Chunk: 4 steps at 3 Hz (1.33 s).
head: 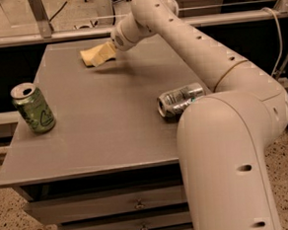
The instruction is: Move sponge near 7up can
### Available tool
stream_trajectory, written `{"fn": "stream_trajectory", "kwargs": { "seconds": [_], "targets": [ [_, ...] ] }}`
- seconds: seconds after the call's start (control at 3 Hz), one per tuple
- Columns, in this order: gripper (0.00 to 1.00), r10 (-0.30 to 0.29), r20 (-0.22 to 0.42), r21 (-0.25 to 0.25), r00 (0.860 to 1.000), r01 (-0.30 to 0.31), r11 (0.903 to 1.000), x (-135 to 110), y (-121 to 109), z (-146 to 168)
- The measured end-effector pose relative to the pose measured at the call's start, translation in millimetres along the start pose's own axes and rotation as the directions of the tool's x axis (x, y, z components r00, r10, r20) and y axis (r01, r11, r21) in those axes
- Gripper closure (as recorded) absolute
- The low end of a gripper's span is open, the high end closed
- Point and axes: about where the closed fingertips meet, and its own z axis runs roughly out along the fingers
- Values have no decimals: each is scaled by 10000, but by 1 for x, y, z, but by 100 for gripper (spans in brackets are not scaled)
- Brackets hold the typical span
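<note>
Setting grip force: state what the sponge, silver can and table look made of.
Sponge: pale-yellow matte foam, seemingly soft; the gripper is at its right end, near the far edge of the table. Silver can: shiny thin metal, likely aluminium, given bright glints. Table: smooth matte grey top, perhaps laminate or paint.

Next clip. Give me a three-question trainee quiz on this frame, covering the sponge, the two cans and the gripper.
1. True or false: the 7up can lies on its side.
2. Where is the gripper?
A) at the sponge, towards the far side of the table
B) off the table, down by the floor
C) touching the 7up can
3. Fill in: the green can near the table's left edge stands ____.

Key: 1 true; 2 A; 3 upright.
</note>
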Motion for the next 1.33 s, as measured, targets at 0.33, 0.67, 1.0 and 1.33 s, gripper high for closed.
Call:
{"fn": "stream_trajectory", "kwargs": {
  "seconds": [0.33,0.67,1.0,1.33],
  "targets": [
    [48,459,136,-155,9989,-457,9988,-1,-3,12],
    [72,582,206,-166,9981,-579,9982,-1,-5,11],
    [95,201,378,-10,9991,-201,9998,-7,-6,-17],
    [100,-273,466,157,9985,266,9995,-5,-3,-60]
  ]
}}
